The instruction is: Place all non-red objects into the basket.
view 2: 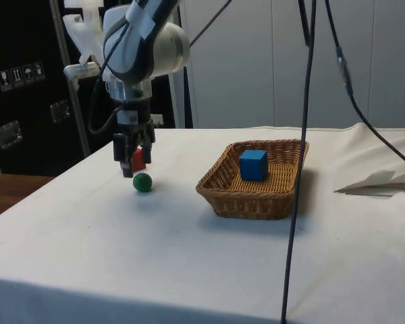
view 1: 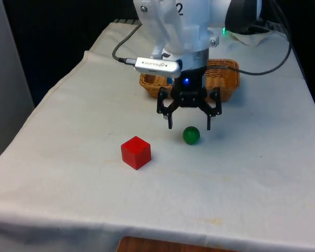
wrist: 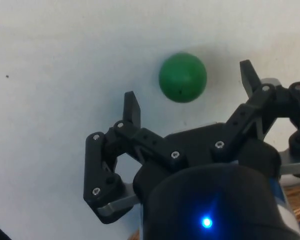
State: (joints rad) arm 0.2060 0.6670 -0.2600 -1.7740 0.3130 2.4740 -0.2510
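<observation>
A green ball (view 1: 191, 135) (view 2: 142, 182) (wrist: 182, 77) rests on the white cloth. My gripper (view 1: 189, 125) (view 2: 127, 167) (wrist: 190, 92) hovers open just above and slightly behind it, fingers spread wider than the ball, nothing held. A red cube (view 1: 135, 152) (view 2: 138, 159) sits on the cloth toward the front view's left of the ball. A wicker basket (view 1: 228, 84) (view 2: 228, 190) stands behind the gripper, with a blue cube (view 2: 253, 165) inside it.
Black cables (view 2: 304, 135) hang down near the basket in the side view, and one cable (view 1: 262, 68) trails over the cloth beside the basket. The table's front edge (view 1: 157, 231) lies well in front of the red cube.
</observation>
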